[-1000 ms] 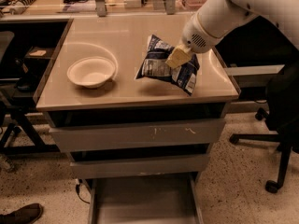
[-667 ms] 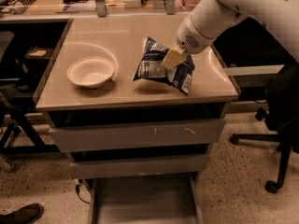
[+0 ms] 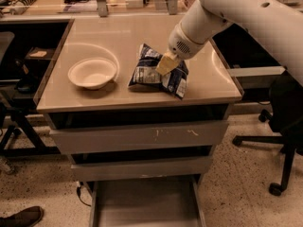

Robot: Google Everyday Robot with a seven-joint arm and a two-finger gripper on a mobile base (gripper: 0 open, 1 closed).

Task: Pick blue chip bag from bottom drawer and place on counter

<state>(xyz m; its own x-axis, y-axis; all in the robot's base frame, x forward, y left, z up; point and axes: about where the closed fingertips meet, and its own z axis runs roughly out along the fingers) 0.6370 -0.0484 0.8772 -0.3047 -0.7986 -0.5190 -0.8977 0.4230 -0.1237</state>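
Touching chip bag (image 3: pixel 143 75) (bowl (image 3: pixel 92 73) beside), tool (image 3: pixel 165 64)

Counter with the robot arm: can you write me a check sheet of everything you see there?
Surface: counter, glossy beige, holds two things.
Job's things: bag lies on the counter, right of middle; drawer is pulled out, with nothing seen on the floor that shows.
Clutter: bowl on the counter, left of the bag, apart from it.
Grippers: gripper is down on top of the bag.
Cables: cable on the floor left of the drawer; more on the desk behind.
Surroundings: chair at right; shoe at bottom left.
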